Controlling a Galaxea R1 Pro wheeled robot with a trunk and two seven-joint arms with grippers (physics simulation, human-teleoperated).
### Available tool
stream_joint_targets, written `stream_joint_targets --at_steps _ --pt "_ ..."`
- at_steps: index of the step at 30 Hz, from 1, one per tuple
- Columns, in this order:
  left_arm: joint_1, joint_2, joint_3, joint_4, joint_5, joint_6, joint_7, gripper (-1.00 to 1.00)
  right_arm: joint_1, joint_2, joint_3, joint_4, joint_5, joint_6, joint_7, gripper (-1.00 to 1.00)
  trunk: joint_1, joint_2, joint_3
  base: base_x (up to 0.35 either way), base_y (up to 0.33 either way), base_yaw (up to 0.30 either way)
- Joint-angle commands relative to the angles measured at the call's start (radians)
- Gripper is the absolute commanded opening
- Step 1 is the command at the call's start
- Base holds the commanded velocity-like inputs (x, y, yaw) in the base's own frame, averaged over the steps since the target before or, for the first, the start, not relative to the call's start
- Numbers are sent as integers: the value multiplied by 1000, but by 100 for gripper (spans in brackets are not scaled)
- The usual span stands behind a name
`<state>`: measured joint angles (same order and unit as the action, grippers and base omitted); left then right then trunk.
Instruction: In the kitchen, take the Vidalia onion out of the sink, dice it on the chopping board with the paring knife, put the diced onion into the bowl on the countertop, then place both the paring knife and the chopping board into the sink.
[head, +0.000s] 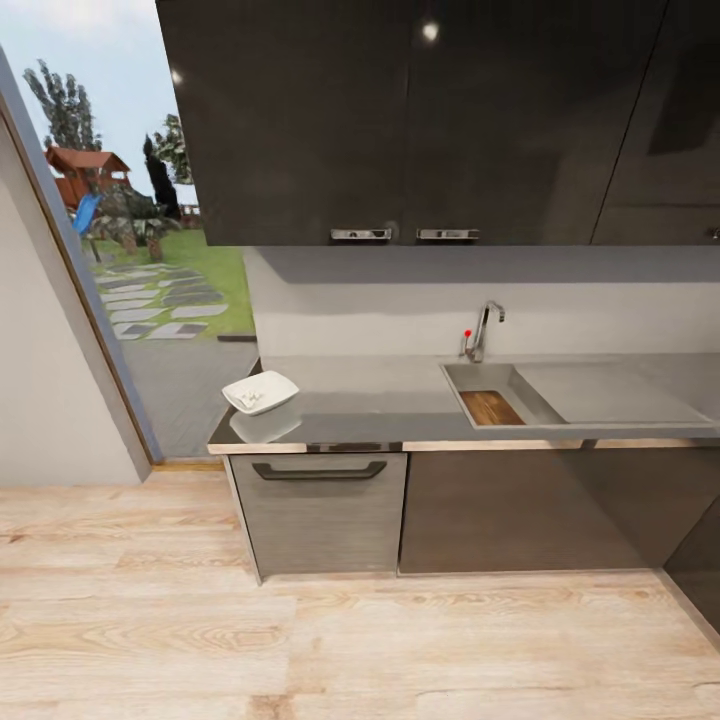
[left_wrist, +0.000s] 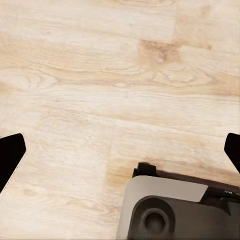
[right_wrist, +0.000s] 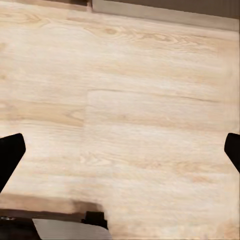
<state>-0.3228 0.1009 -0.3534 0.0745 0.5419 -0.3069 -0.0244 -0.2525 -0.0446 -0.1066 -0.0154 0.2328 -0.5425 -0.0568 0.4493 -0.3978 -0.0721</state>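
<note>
Onion pieces, small and pale, are seen inside the white bowl (head: 260, 392), which is set near the left end of the grey steel counter (head: 380, 410). The chopping board (head: 491, 407) is lying in the basin of the sink (head: 475, 372), beside the flat drainboard (head: 600, 392), and the chrome tap (head: 484, 330) with its red knob is mounted behind the basin. Dark glossy wall cabinets (head: 420, 120) are hung above, and grey cabinet fronts with a dark handle (head: 319, 470) are fitted below. Light wooden floor (head: 300, 640) is spread in front, and a garden is shown through the opening at the left. The left end effector (left_wrist: 120, 152) is held spread above the floor boards, as is the right end effector (right_wrist: 120, 155).
</note>
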Motion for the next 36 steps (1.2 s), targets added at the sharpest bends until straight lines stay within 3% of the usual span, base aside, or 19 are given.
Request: stream_joint_targets --at_steps 1,3,5,7,9,10,13,14,18,24,28,36 --pt "5 4 -9 5 7 -4 -2 100 26 -1 -7 1 11 12 -9 100 1 -2 -2 0 0 0" --pt "44 12 -10 7 7 -3 -2 100 88 0 -8 1 8 69 -18 100 1 -2 -2 0 0 0" --pt "87 15 -10 8 7 -2 -1 100 124 1 -13 2 -22 137 -22 100 1 -2 -2 0 0 0" --pt "132 18 -9 8 7 -2 0 100 143 3 -22 2 -108 221 -22 100 1 -2 -2 0 0 0" --pt "163 19 -10 9 8 4 2 100 154 5 -28 2 -244 337 -22 100 1 -2 -2 0 0 0" --pt "170 19 -9 9 8 21 2 100 156 6 -28 1 -285 376 -22 100 1 -2 -2 0 0 0" --pt "197 18 -9 9 9 158 6 100 158 4 -30 -2 -339 433 -22 100 1 -2 -2 0 0 0" --pt "207 17 -9 9 9 221 9 100 159 4 -30 -3 -349 442 -22 100 1 -2 -2 0 0 0" --pt "217 0 -9 7 8 285 14 100 159 2 -30 -6 -358 449 -21 100 1 -2 -2 0 0 0" --pt "218 -10 -7 4 9 290 13 100 159 13 -34 -38 -364 406 -18 100 1 -2 -2 0 0 0" --pt "219 -42 -4 -36 9 282 11 100 159 18 -33 -47 -365 357 -17 100 1 -2 -2 0 0 0" --pt "219 -42 -5 -42 6 279 11 100 159 19 -33 -48 -365 352 -17 100 1 -2 -2 0 0 0"
